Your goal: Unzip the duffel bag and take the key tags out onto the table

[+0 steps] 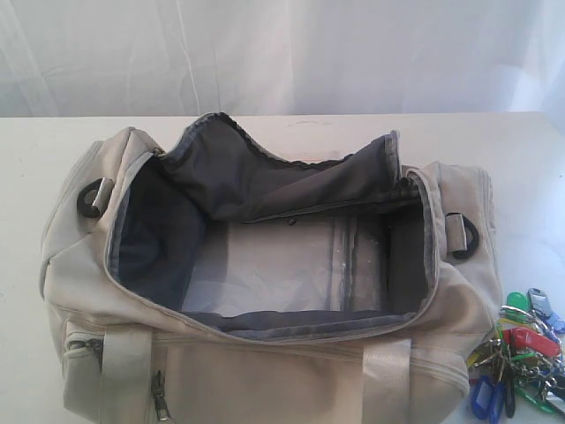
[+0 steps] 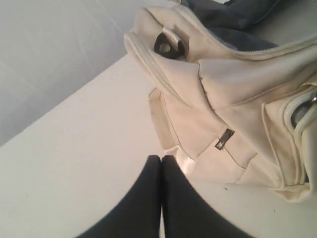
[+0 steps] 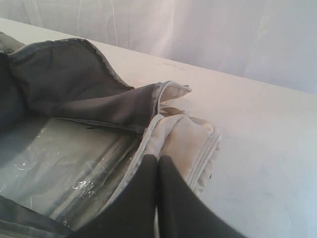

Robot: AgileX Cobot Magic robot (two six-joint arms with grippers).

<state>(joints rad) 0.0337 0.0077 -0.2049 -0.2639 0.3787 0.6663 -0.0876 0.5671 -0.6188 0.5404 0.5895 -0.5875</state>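
The beige duffel bag [image 1: 441, 318] lies on the white table [image 1: 35, 159] with its top unzipped and the flap folded back, showing dark grey lining and a clear plastic sheet inside. The key tags [image 1: 521, 358], red, green and blue on metal rings, rest on the table right of the bag. Neither gripper appears in the exterior view. My left gripper [image 2: 161, 158] is nearly shut, over the table just off the bag's end [image 2: 208, 124]. My right gripper [image 3: 158, 159] is shut and empty, above the other end's rim [image 3: 188, 141].
A white curtain [image 1: 282, 53] hangs behind the table. Black D-rings [image 1: 88, 199] sit at the bag's ends. Zipper pulls [image 1: 161, 397] hang on the front pocket. Bare tabletop [image 3: 267, 148] lies beyond the bag's right end.
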